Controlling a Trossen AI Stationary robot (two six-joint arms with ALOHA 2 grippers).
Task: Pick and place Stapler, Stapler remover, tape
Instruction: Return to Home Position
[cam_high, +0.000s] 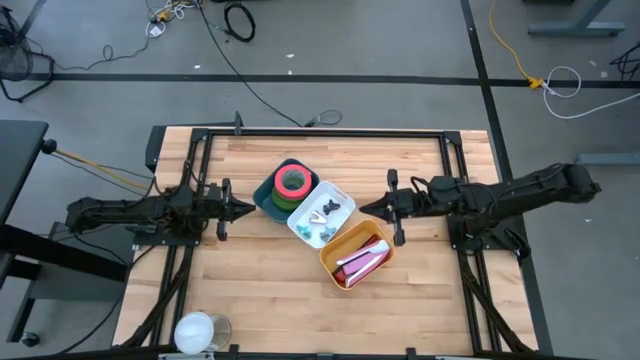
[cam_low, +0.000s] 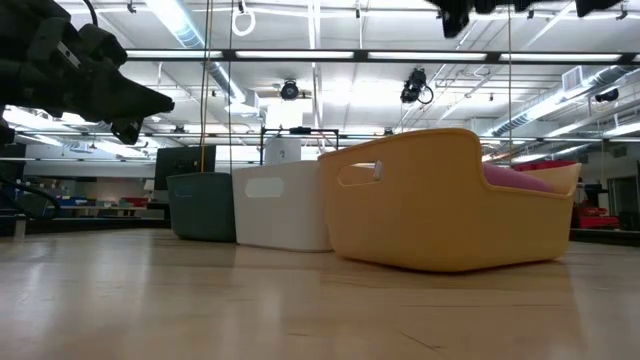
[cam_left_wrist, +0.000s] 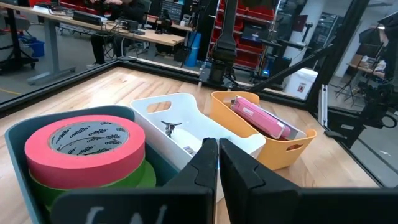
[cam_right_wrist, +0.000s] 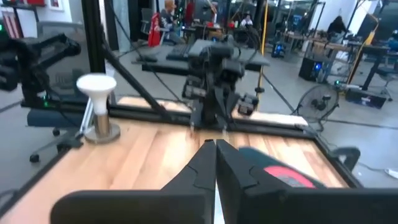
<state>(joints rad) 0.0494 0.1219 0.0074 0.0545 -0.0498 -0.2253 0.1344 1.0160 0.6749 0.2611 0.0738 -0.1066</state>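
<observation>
High view: found pink plastic stapler (cam_high: 362, 258) in yellow plastic bin (cam_high: 330, 262), pink tape roll (cam_high: 281, 182) in grey-blue bin (cam_high: 262, 200), small staple removers (cam_high: 322, 231) in white bin (cam_high: 297, 222). Noted left pincer (cam_high: 245, 209) and right pincer (cam_high: 365, 207) both pressed together, empty, flanking bins.

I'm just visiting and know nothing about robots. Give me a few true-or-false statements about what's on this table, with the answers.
1. The white bin stands between the dark bin and the yellow bin. True.
2. A pink tape roll lies on top in the dark bin. True.
3. The pink stapler lies in the white bin. False: it lies in the yellow bin.
4. The left claw holds tape. False: it is shut and empty, like the right claw.
</observation>
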